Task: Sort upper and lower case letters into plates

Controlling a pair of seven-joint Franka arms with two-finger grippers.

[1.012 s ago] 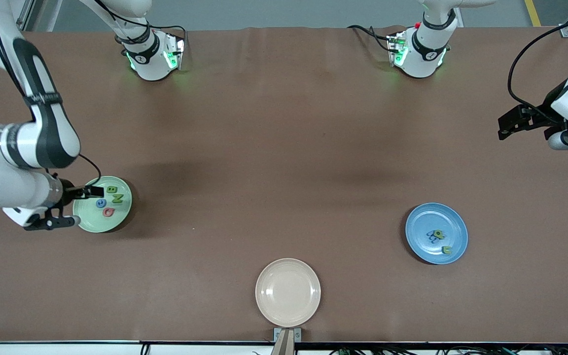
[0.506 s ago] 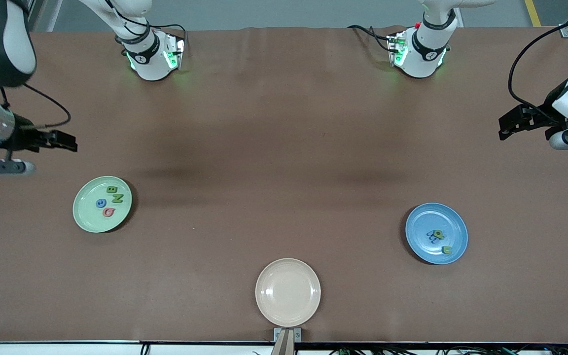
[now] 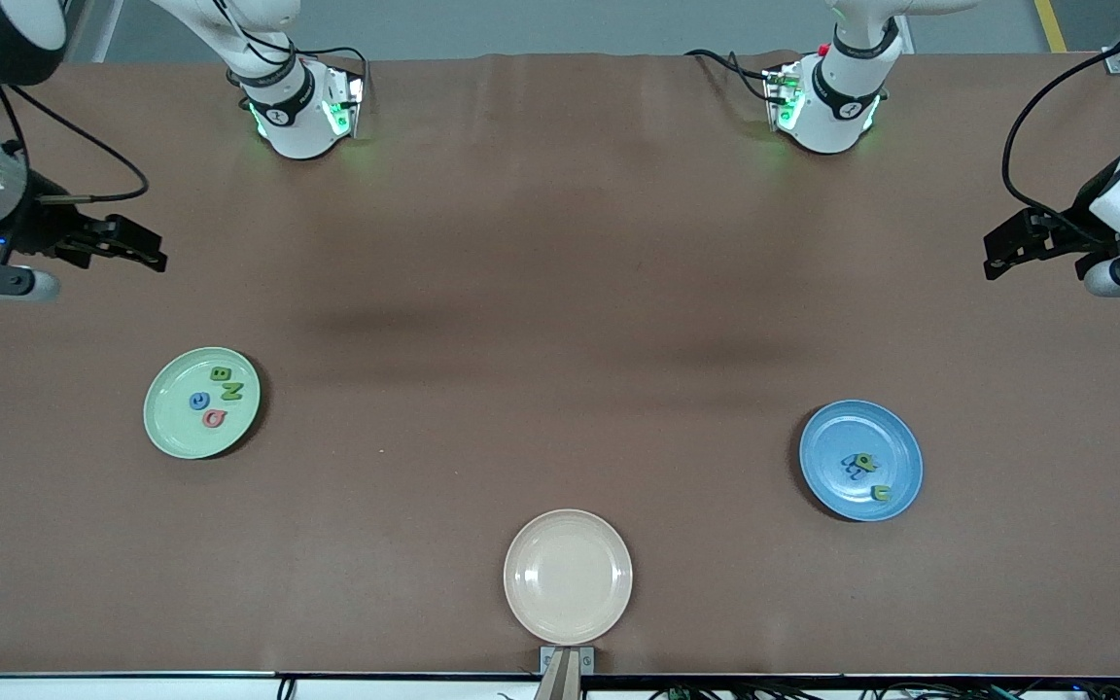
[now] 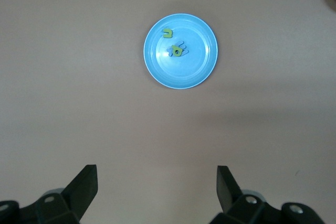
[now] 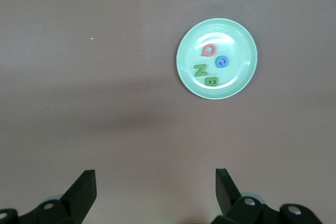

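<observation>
There are three plates on the brown counter (image 3: pixel 560 292). The pale green plate (image 3: pixel 171 428) sits toward the right arm's end. It holds four letters: a red one (image 3: pixel 215 419), a blue one (image 3: pixel 198 401) and two green ones (image 3: pixel 226 383). The blue plate (image 3: pixel 832 476) sits toward the left arm's end. It holds about three small letters (image 3: pixel 866 472), two green and one blue. The blue letter is hard to make out on the blue plate. The beige plate (image 3: pixel 568 577) is nearest the front camera, between the other two, with nothing on it.

The right claw (image 3: pixel 137 251) hangs over bare counter, and its fingers are spread wide and hold nothing. The left claw (image 3: pixel 1002 251) hangs over bare counter at its own end, spread wide too and holding nothing. Both arms are cut off at the picture's edges.
</observation>
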